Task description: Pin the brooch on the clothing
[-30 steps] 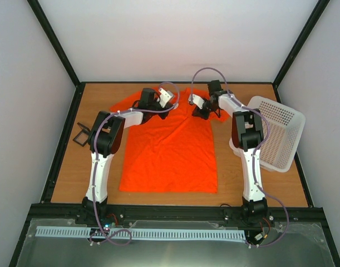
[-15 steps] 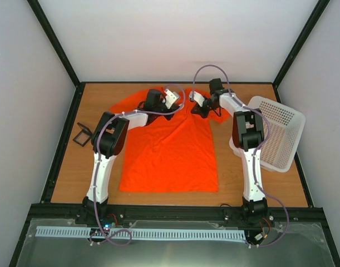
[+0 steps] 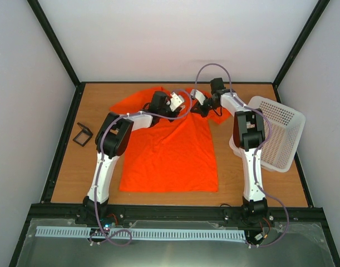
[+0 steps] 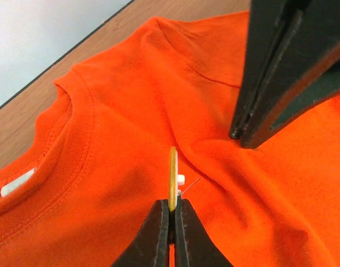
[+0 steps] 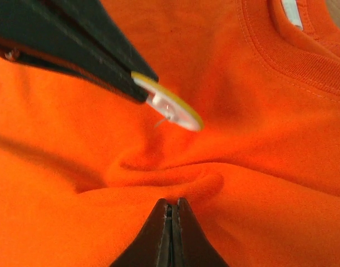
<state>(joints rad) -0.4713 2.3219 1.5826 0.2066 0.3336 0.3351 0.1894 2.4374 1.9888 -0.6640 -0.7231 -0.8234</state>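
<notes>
The orange clothing (image 3: 170, 150) lies flat on the table, neck toward the far side. In the left wrist view my left gripper (image 4: 172, 208) is shut on the brooch (image 4: 173, 178), a thin golden disc held edge-on with its pin pointing at the fabric (image 4: 103, 167). My right gripper (image 5: 171, 207) is shut on a raised fold of the clothing (image 5: 192, 186) just below the collar. The brooch (image 5: 172, 108) hangs a short way above that fold. From above, my left gripper (image 3: 178, 103) and my right gripper (image 3: 196, 105) stand close together near the neckline.
A small black square box (image 3: 82, 134) sits open at the table's left edge. A white perforated basket (image 3: 278, 133) leans at the right edge. A white label (image 4: 16, 183) shows inside the collar.
My left gripper has moved right with the brooch, toward the right gripper. The right gripper has shut on a fold of the clothing near the collar.
</notes>
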